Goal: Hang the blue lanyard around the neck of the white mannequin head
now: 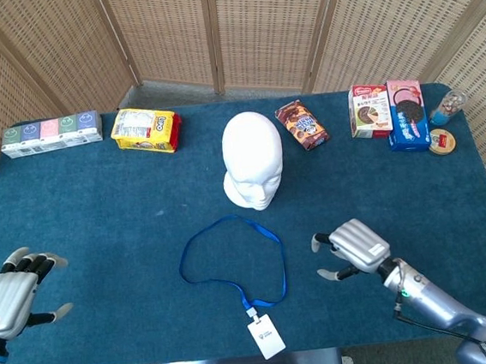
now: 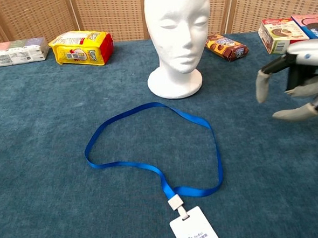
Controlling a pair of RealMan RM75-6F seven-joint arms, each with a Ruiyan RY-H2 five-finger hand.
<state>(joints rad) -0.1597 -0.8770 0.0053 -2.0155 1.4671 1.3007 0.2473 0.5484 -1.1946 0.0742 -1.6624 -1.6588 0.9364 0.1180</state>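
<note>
Blue lanyard [image 1: 231, 263]: flat woven ribbon, lying as an open loop on the bench [image 1: 100, 213] toward the middle of the near edge, with a white badge [image 1: 266, 335] clipped on at the very edge. Judged light, limp and thin; likely to sag and collapse when lifted from one point. Best taken at two points on opposite sides of the loop, so the opening stays wide enough to pass over the crown. Ribbon lies flush on the cloth, so a pinch from above is called for; slipping from smooth fingers is a risk.

White mannequin head [image 1: 253, 159]: upright, mid-bench, just beyond the loop, apart from it. Judged light and rigid, foam-like; may tip if the ribbon drags on it.

Right hand [image 1: 353, 252]: hovering near the loop's right side, fingers [image 2: 262, 87] curled, holding nothing. Left hand [image 1: 12, 290]: at the near left corner, well apart, fingers spread, holding nothing.

Containers: snack boxes [image 1: 389, 112], a small jar [image 1: 446, 108] and packets along the far edge, all closed; contents visible only in the clear jar.
</note>
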